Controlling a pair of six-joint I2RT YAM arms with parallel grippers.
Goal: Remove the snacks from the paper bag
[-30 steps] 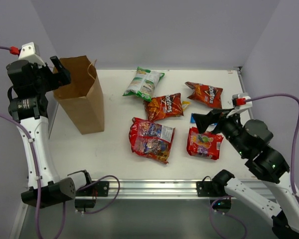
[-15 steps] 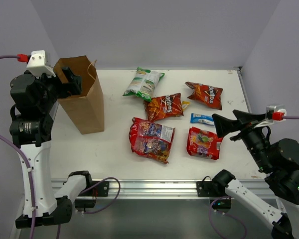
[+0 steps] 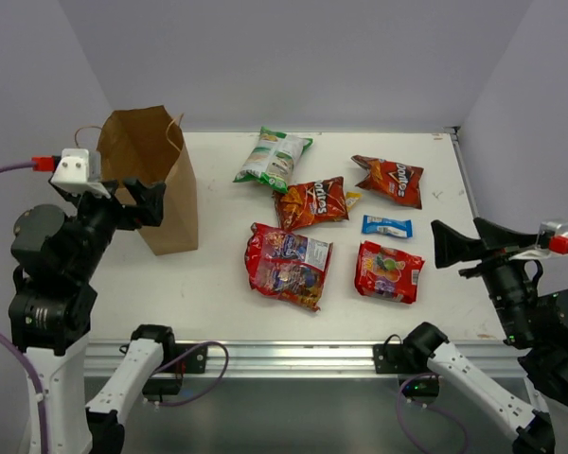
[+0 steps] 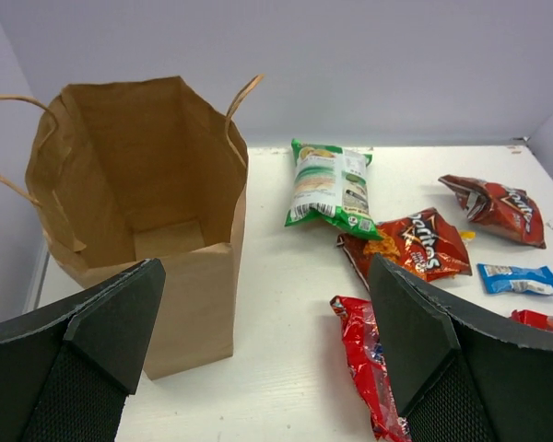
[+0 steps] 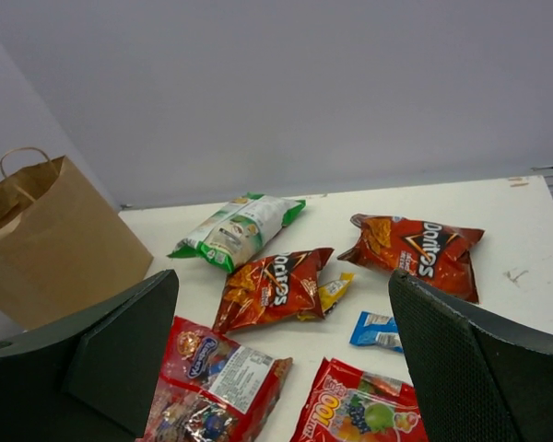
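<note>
- The brown kraft paper bag with thin twisted handles (image 3: 156, 189) stands upright at the far left of the white table (image 3: 218, 284). Its mouth is open, and the left wrist view looks down onto its brown paper floor.
- The left gripper (image 4: 265, 267) hangs in the air on the near side of the paper bag. Its jaws are spread wide, with nothing between them.
- The right gripper (image 5: 284, 276) is raised over the table's right edge, well apart from every packet. Its jaws are also fully apart and hold nothing.
- The snacks lie flat on the table to the right of the bag.
- A white-green chip bag (image 3: 275, 156) lies farthest back.
- A red-orange Doritos bag (image 3: 310, 201) lies mid-table, with a small yellow wrapper (image 3: 352, 199) touching its right edge.
- A second red-orange Doritos bag (image 3: 390, 179) lies further right.
- A small blue wrapper (image 3: 386, 226) lies just behind a red candy bag (image 3: 389, 270).
- A larger red candy bag (image 3: 289, 265) lies near the table's middle.
</note>
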